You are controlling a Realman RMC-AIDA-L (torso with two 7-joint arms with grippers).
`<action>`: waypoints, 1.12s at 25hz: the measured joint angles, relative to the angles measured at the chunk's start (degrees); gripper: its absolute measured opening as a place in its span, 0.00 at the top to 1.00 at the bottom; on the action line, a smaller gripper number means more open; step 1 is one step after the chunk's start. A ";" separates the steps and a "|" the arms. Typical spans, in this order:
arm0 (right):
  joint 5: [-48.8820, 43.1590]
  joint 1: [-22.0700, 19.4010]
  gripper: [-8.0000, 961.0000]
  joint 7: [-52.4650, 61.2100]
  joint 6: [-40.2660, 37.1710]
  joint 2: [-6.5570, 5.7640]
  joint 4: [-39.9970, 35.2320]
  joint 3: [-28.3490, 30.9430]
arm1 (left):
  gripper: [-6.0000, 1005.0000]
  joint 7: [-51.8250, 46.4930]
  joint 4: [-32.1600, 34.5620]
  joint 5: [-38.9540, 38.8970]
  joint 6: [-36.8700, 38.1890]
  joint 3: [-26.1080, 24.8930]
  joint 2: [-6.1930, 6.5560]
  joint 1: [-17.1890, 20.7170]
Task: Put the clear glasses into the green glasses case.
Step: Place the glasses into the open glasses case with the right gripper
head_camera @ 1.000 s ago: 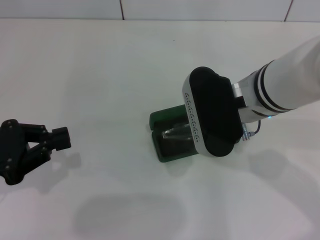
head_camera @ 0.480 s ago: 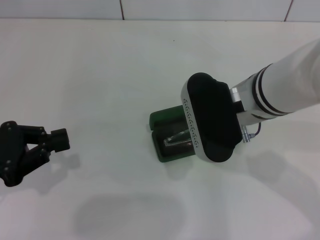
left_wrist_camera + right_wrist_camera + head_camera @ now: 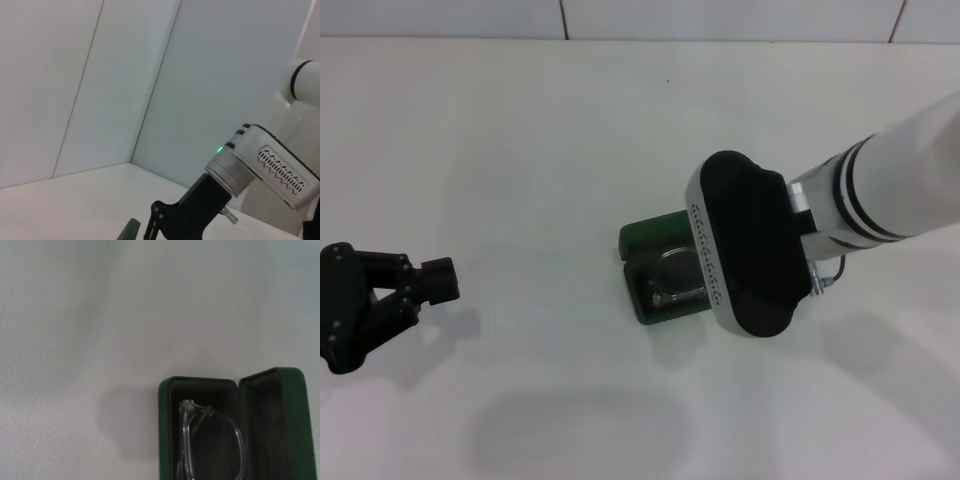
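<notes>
Raised above the near left of the white table (image 3: 520, 130), the left tool (image 3: 438, 281) sits parked, its black fingers narrowly parted around nothing. Farther in, the green glasses case (image 3: 645, 240) lies open, its long axis running left to right, lid raised along the far edge. The clear glasses (image 3: 210, 440) lie inside on the dark lining, lengthwise. The right tool hangs over the case's right part; its fingers are hidden, so I cannot tell their state

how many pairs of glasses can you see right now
1. The clear glasses lie inside the open green glasses case on the table. The right arm covers part of the case from above, so more could be hidden.
</notes>
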 joint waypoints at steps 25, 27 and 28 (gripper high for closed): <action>-8.88 -7.95 0.88 11.73 -8.70 0.00 -11.31 -0.35 | 0.90 -0.18 0.00 -0.18 0.26 0.16 -0.14 0.00; -9.83 -7.98 0.89 13.82 -9.32 0.01 -11.31 -0.09 | 0.90 -0.13 0.00 -0.18 0.29 0.20 -0.18 0.00; -10.08 -8.00 0.90 14.33 -9.49 0.00 -11.22 0.05 | 0.90 -0.14 0.00 -0.18 0.32 0.20 -0.18 0.02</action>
